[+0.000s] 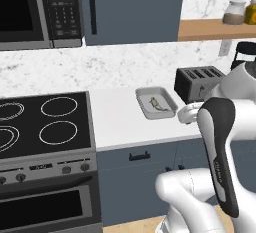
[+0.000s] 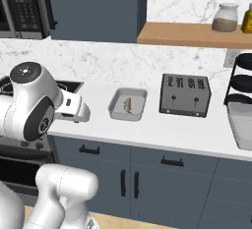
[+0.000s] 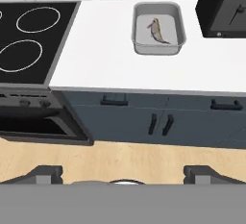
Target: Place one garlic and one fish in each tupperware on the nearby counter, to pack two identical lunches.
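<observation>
A: What fills the room?
B: A long white countertop (image 1: 120, 122) over dark blue-grey cabinets crosses mid-frame, with a black glass cooktop (image 1: 42, 122) at left and a dark four-slot toaster (image 2: 185, 95) at right.

A: And the containers?
B: One shallow light-grey rectangular tupperware (image 3: 158, 49) sits beside the toaster, holding a slender grey-brown fish (image 3: 157, 30). Another (image 2: 242, 125) lies at the right edge, its contents unclear.

A: The gripper (image 3: 123, 172)?
B: Its fingertips stand wide apart, holding nothing, in the hand view's bottom.

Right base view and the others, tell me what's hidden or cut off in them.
- Second tupperware, right base view: cut by the right edge, so its contents cannot be seen.
- Gripper, hand view: just the fingertips rise at the bottom, wide apart.
- Toaster, left base view: partly behind the arm.
</observation>
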